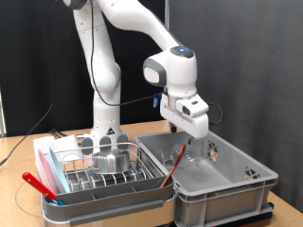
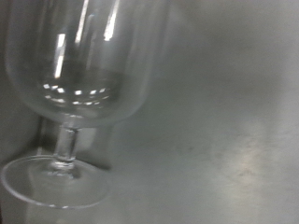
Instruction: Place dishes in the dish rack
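Gripper [image 1: 194, 138] hangs right of centre over the grey crate [image 1: 237, 184], near a clear stemmed glass [image 2: 79, 84] that fills the wrist view's frame; its fingers are apart. At lower left the dish rack [image 1: 95, 175] holds a steel bowl [image 1: 111, 159], upside down, likely to drain.

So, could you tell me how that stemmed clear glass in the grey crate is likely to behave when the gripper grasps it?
The stemmed glass looks thin-walled and smooth, so probably fragile and slippery. It lies on its side, so it may roll if nudged. The gripper hangs over the grey crate.
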Robot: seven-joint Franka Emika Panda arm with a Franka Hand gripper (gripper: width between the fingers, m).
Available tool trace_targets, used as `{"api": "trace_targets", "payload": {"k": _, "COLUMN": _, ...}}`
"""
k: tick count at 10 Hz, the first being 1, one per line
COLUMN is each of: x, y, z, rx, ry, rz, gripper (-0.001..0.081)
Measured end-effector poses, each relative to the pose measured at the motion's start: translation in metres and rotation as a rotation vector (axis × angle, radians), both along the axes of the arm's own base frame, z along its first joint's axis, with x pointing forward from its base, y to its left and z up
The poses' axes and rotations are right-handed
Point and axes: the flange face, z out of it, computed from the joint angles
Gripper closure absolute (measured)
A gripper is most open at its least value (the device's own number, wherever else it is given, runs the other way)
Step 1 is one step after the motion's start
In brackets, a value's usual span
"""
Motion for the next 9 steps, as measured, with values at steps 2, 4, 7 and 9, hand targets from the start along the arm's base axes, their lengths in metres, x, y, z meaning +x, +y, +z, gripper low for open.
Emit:
{"api": "trace_targets", "payload": {"k": 2, "x": -0.002, "y": -0.010, "z": -0.010, "rx": -0.017, "ry": 0.079, "rz": -0.047, "gripper": -0.0005}}
{"api": "trace_targets", "payload": {"k": 4, "x": 0.007, "y": -0.021, "z": -0.022, "rx": -0.021, "ry": 0.129, "rz": -0.096, "gripper": -0.0005}}
{"api": "trace_targets", "payload": {"k": 7, "x": 0.021, "y": -0.020, "z": -0.039, "rx": -0.021, "ry": 0.225, "rz": -0.044, "gripper": -0.0005}}
{"api": "trace_targets", "payload": {"k": 9, "x": 0.029, "y": -0.004, "z": -0.051, "rx": -0.058, "ry": 0.221, "rz": 0.014, "gripper": -0.0005}}
